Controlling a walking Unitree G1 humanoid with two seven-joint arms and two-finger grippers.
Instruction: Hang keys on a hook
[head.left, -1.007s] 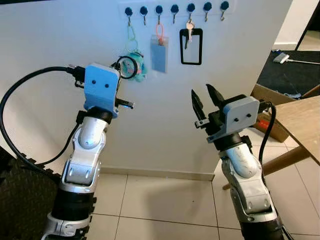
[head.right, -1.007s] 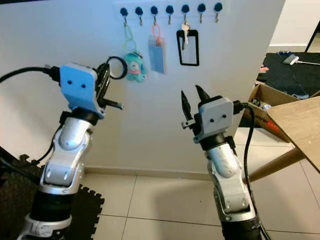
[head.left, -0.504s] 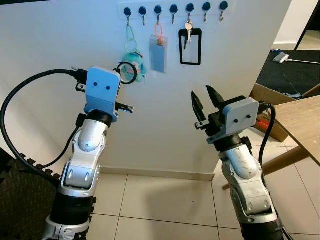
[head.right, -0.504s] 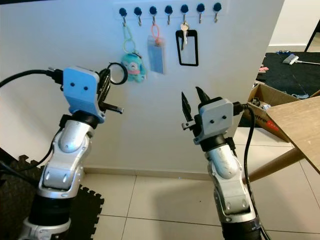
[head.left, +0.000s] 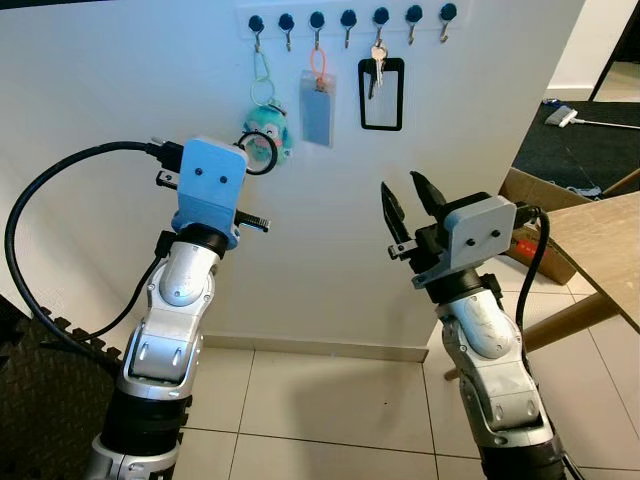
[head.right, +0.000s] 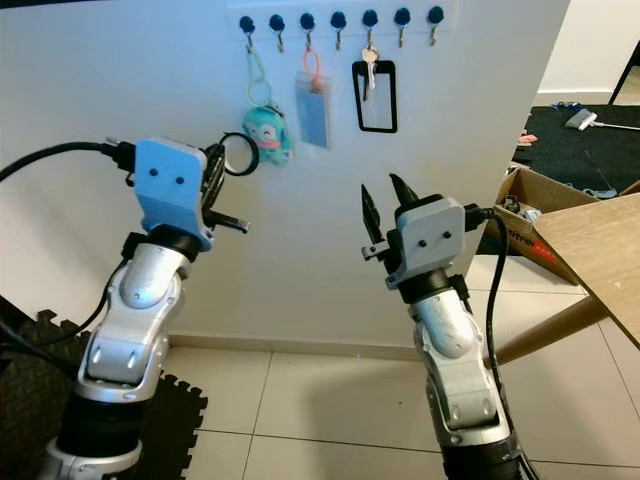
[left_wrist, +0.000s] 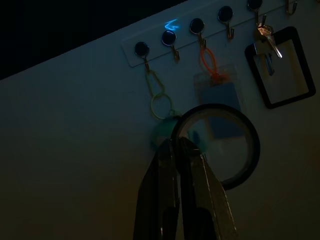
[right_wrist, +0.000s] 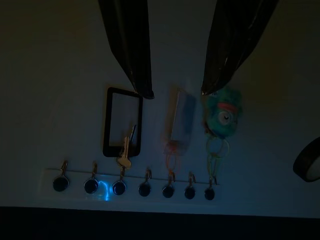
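Eye views: left gripper (head.right: 222, 160), frame centre-left, clamped on a black ring (head.right: 238, 155) just below the teal toy (head.right: 268, 130); right gripper (head.left: 408, 205) spread and empty at centre. Left wrist view: fingers (left_wrist: 192, 172) pinch the ring (left_wrist: 216, 145) beneath the hook rack (left_wrist: 200, 27). Right wrist view: fingers (right_wrist: 127, 40) apart, framing the hung card holder.

Hook rack (head.left: 350, 17) high on wall (head.left: 120, 90); plush charm (head.left: 268, 130), card holder (head.left: 318, 105), keys (head.left: 378, 62) beneath; table (head.left: 605, 245) rightward

Left gripper (left_wrist: 175, 147) fingers partly hidden behind own blue wrist block (head.left: 208, 186) in head views. Plush toy (head.left: 264, 135) partly covered by black ring (head.left: 259, 152). Wooden table (head.left: 605, 250) cut by picture edge. Cardboard box (head.left: 535, 215) contents too small to tell (half behind right arm).
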